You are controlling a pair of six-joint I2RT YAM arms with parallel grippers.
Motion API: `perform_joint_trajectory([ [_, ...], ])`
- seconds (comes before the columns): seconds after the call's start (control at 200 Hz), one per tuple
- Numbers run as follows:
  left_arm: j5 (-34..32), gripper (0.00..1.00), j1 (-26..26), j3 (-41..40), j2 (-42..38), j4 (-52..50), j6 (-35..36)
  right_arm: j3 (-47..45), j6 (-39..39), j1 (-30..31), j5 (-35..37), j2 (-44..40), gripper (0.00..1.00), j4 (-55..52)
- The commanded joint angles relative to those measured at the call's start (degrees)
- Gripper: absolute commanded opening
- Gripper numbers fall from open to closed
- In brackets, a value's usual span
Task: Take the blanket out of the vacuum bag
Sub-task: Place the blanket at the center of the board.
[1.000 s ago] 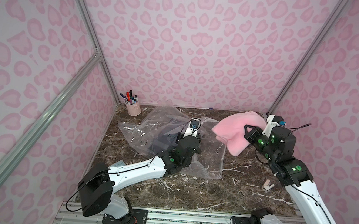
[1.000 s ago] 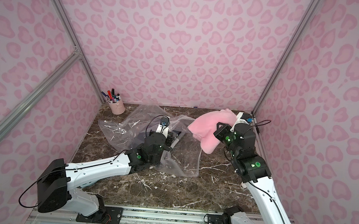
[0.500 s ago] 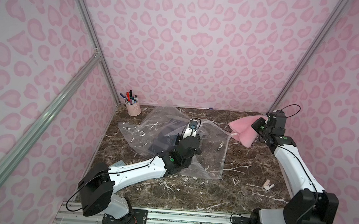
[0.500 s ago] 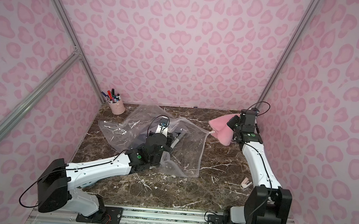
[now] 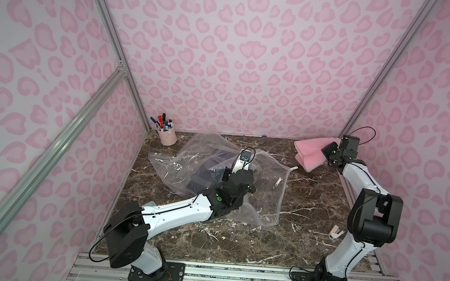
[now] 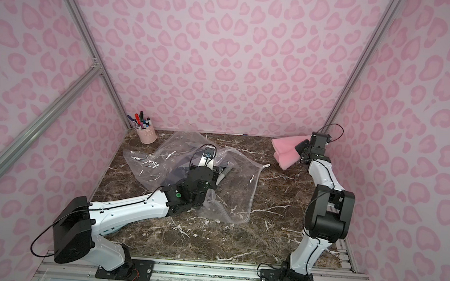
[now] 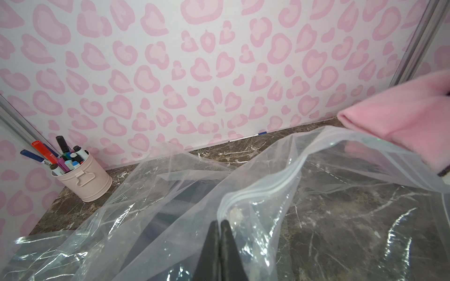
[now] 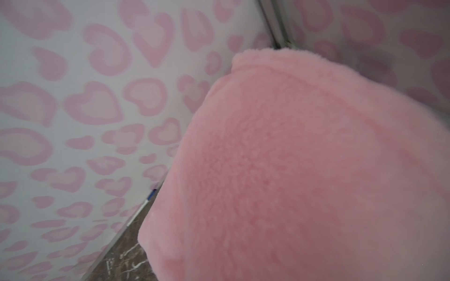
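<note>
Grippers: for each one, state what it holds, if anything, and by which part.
The left gripper pinches the vacuum bag by its zip-seal edge. The right gripper grips the blanket by its end farthest from the bag.

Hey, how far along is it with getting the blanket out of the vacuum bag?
Done: the pink blanket is fully clear of the vacuum bag, over by the far right corner. In hand: the right tool grips the blanket; the left tool pinches the bag's zip edge. Left: set the blanket down and release both.
</note>
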Motion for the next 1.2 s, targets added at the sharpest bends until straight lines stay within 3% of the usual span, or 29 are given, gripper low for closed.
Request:
perform_joint_trajectory([
  [0.0,1.3,0.04,0.1,0.4,0.5,0.3,-0.7,-7.7,5.0,-2.8,0.5,1.0,0.0,-0.5],
  [0.405,4.1,0.04,0.1,-0.4,-0.1,1.8,-1.5,-13.7,-5.3,-4.5,11.7,0.3,0.0,-7.8],
  [0.505,4.5,0.04,0.1,-1.2,-0.9,2.2,-1.6,-15.4,-7.6,-3.4,14.4,-2.0,0.25,-9.0],
  [0.615,5.1,0.04,0.1,-1.8,-1.5,2.5,-1.1,-17.1,-8.9,0.5,22.3,-7.4,0.42,-13.0],
  [0.775,6.0,0.03,0.1,-1.6,-1.0,2.5,-1.0,-17.2,-9.7,7.1,30.2,-15.2,0.49,-18.2],
  [0.95,6.8,0.04,0.1,-1.5,-0.7,2.3,-1.7,-12.4,-16.8,18.5,40.8,-18.2,0.57,-19.6],
  [1.03,6.9,0.04,0.1,-1.6,-0.9,2.2,-2.0,-10.6,-19.8,21.2,39.9,-16.3,0.58,-18.8],
  [1.195,6.4,0.03,0.1,-2.4,-1.8,2.0,-2.0,-7.1,-22.4,22.3,31.0,-8.8,0.62,-19.0],
])
